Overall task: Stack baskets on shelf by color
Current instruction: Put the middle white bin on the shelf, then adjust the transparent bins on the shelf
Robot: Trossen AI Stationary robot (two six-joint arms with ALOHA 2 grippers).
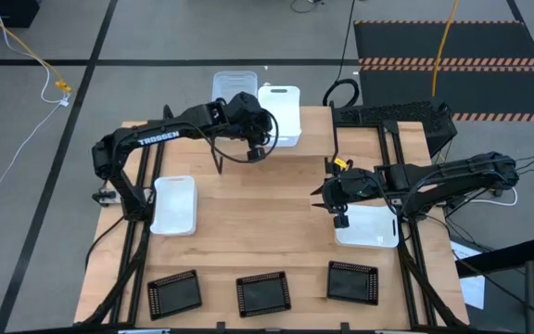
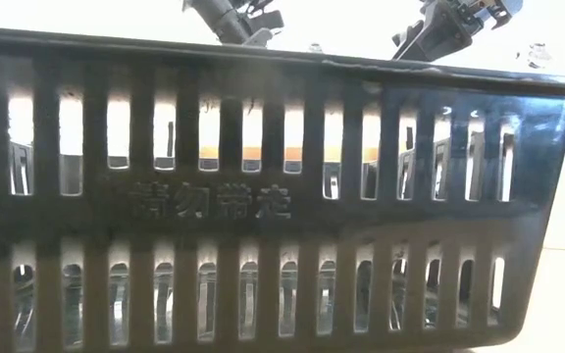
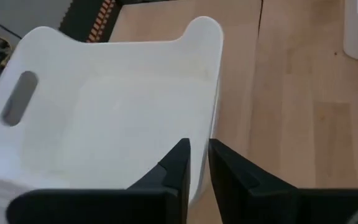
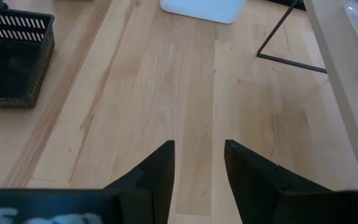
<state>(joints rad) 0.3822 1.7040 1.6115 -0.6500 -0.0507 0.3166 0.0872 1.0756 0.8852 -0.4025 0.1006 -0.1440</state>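
On the far shelf [image 1: 315, 130] stands a white basket [image 1: 281, 116], with a paler basket [image 1: 233, 85] beside it. My left gripper [image 3: 199, 165] hangs over the white basket [image 3: 117, 118], its fingers slightly apart on either side of one wall. A second white basket [image 1: 174, 204] sits on the table at the left. Another white one [image 1: 371, 227] is at the right, below my right gripper [image 1: 341, 215]. That gripper [image 4: 199, 165] is open over bare wood. Three black baskets [image 1: 263, 292] line the near edge. My left gripper comes slanting down over the white basket's side wall [image 3: 209, 134], one finger [image 3: 178, 165] inside the basket and one outside. A narrow gap shows between the fingers; I cannot tell whether they touch the wall. The basket rests upright on the shelf.
One black basket [image 2: 282, 196] stands right in front of the low camera and fills its view. A thin black shelf leg [image 4: 284, 37] rises from the table near the shelf's left end. Bare wood lies in the table's middle [image 1: 267, 213].
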